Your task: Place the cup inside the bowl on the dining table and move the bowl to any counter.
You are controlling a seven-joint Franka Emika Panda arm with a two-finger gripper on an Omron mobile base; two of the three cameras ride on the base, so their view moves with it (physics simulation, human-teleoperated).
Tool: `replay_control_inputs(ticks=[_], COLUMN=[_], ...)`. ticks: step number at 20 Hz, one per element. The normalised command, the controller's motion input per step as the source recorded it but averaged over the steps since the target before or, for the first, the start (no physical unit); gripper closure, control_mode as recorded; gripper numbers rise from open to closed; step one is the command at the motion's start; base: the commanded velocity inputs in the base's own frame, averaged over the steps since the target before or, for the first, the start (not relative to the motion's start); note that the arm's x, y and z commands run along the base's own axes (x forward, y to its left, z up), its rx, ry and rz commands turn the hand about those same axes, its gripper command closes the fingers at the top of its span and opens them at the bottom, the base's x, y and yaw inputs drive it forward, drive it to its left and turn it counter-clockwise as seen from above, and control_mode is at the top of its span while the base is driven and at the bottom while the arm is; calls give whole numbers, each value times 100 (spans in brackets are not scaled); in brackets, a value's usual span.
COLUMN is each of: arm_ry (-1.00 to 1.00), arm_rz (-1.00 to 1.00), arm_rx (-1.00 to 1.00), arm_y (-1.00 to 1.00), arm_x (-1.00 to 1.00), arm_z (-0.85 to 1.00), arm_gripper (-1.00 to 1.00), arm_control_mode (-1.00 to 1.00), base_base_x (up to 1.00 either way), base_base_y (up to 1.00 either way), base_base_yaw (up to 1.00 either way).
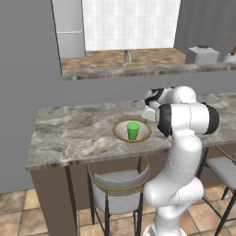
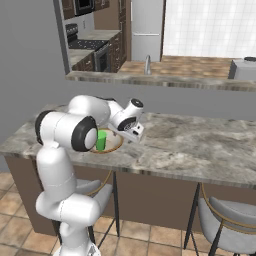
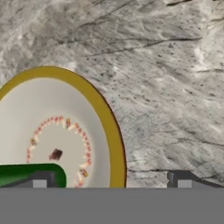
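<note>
Cup in bowl on dining table; jaws released, nothing held

Near edge: stool [image 1: 120, 184] tucked under dining table [image 1: 69, 133]. On the marble top, bowl [image 1: 132, 131] holds cup [image 1: 133, 130], upright in its middle. Gripper [image 2: 134, 134] hangs spread wide just right of the bowl, over its right rim and bare marble. Far: counter [image 1: 115, 62] with faucet [image 1: 126, 58], toaster [image 1: 202, 55] at right

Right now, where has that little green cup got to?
The cup stands upright inside the bowl on the dining table, near its front edge, just left of the robot's white arm in the left base view.
</note>
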Motion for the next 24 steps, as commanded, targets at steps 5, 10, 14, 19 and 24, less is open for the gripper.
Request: replay_control_inputs(ticks=[5,10,14,19,24], arm_ry=[2,1,1,0,0], arm_rz=[0,0,0,0,0], arm_rx=[0,0,0,0,0], arm_y=[1,2,6,1,0], arm_x=[12,7,0,0,0], arm_z=[-24,-14,-14,-20,-16], arm_gripper=[-100,-100,-100,-100,-100], arm_control_mode=[-100,-100,-100,-100,-100], base_base_x=[0,0,0,0,0], base_base_y=[0,0,0,0,0], base_base_yaw=[0,0,0,0,0])
